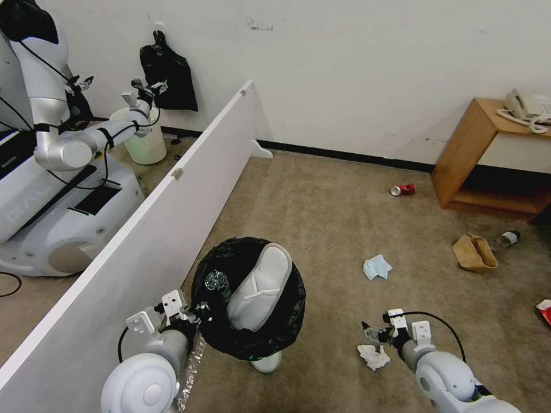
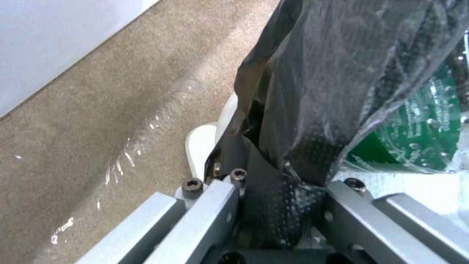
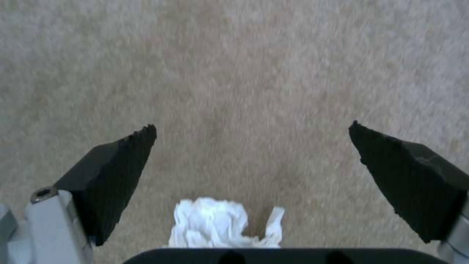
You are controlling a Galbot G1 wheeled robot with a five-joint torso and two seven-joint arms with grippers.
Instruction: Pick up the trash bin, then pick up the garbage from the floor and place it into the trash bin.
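Two tools over beige carpet, left tool pinching trash bin rim, right tool spread above tissue

Legible text — only pale raised letters "GAL", running off the picture's edge, are showing on the base of the second robot, standing beyond the white partition board; print on the green bottle label is unreadable.

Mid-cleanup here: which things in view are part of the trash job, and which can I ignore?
Job:
trash bin, clamped at its rim by the left gripper, slipper inside
tissue under the open right gripper
face mask
red can
brown paper bag
bottle

Ignore:
white partition
wooden side table
telephone
second robot
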